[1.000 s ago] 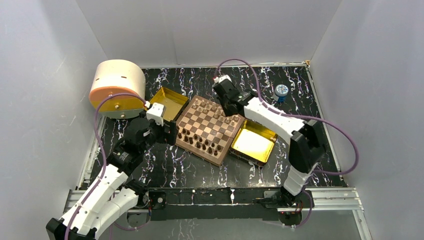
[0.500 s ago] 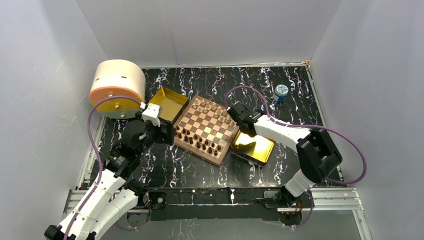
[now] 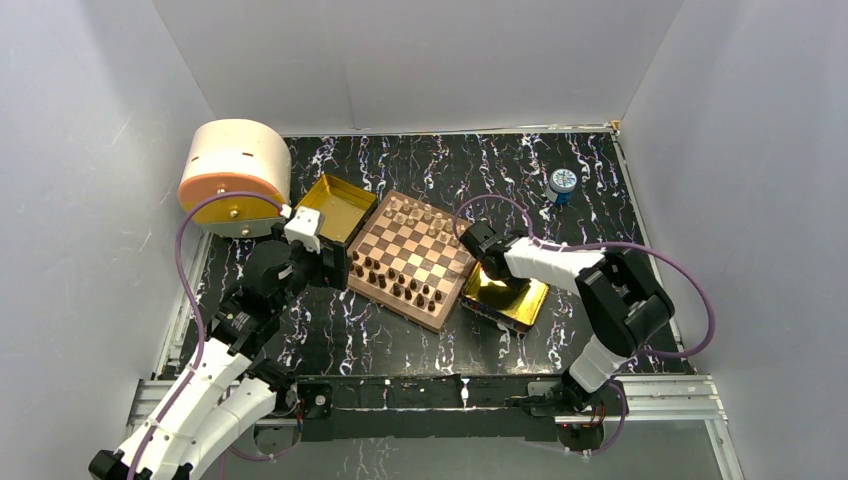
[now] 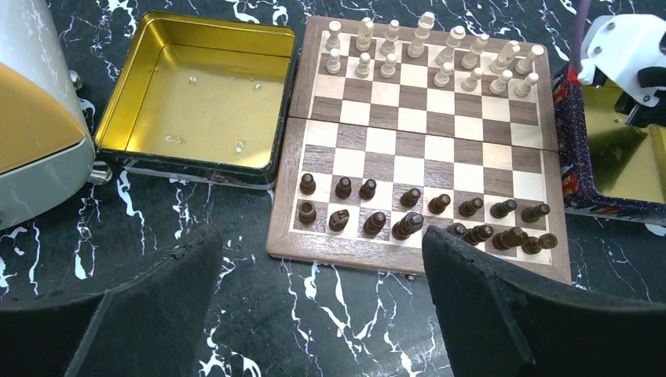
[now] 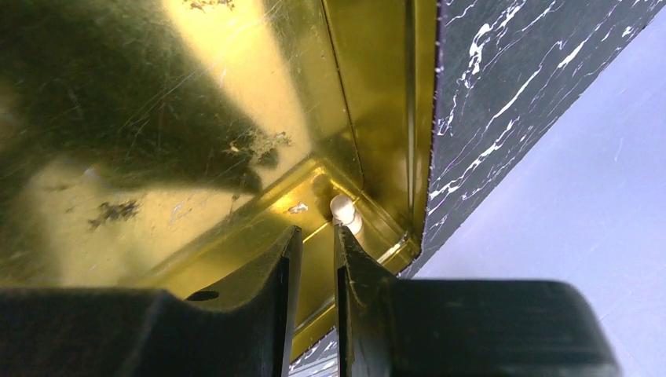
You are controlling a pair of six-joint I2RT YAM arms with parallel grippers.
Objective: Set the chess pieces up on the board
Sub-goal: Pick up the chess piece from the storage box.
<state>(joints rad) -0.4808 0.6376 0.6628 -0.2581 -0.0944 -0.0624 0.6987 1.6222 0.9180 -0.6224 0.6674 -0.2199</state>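
Black padded fingers of the right claw [image 5: 318,229] stand close together with only a slim gap, and nothing shows between them. The claw is down inside a shiny gold tray [image 5: 369,118], pointing into one corner. A single light tan piece [image 5: 343,210] lies in that corner, just past the tip of one finger; whether the finger touches it I cannot tell. From above, this tray sits against the right side of the board [image 3: 440,322].

The left claw [image 4: 320,234] is spread wide and holds nothing, hovering over the worktop [image 4: 236,314] just off the board's near rim. On the board, the dark brown pieces [image 4: 411,197] fill the two rows nearest this claw, and the light tan set [image 4: 425,27] stands in the two far rows. The middle rows are bare checks.

A second gold tray [image 4: 204,102] lies beside the board's left side. Further left rests a cream round-topped chest with orange, yellow and grey-green drawers. A small blue object [image 3: 562,183] stands well apart, toward the far right of the black marbled worktop.
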